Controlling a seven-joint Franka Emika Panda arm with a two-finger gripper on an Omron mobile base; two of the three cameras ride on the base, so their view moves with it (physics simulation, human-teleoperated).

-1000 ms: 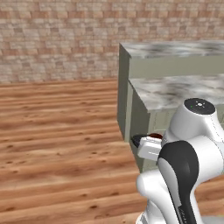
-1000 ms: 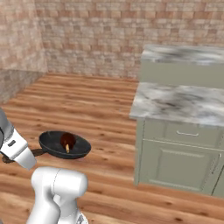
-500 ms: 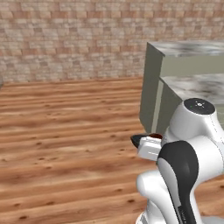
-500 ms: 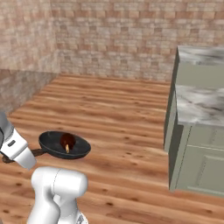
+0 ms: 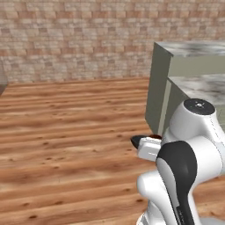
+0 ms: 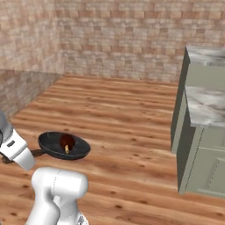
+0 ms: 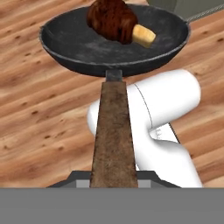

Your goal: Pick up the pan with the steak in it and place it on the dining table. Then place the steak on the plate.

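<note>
- Left base view: the pan (image 5: 139,140) peeks out as a dark sliver past the white arm, carried level above the wooden floor (image 5: 66,132). To the right stand two marble-topped units: a taller one with a plain olive-beige side, likely the dining table (image 5: 193,48), and in front of it a lower island (image 5: 202,85). No plate is visible on the part of the top that shows.
- Right base view: the pan (image 6: 64,145) hangs level above the floor at lower left, its handle running back toward the white wrist. The steak (image 6: 67,141) sits inside it, near the middle. The pan is well apart from the table (image 6: 206,55) at the right edge, so I judge the carry is under way and the set-down is yet to come.
- Hand view: the brown handle (image 7: 113,131) runs straight up from the gripper (image 7: 113,177), which is clamped on its end; the fingertips themselves are mostly hidden beneath it. Holding the handle's end keeps the bowl flat so the steak (image 7: 113,19) rests toward the far rim without sliding out.
</note>
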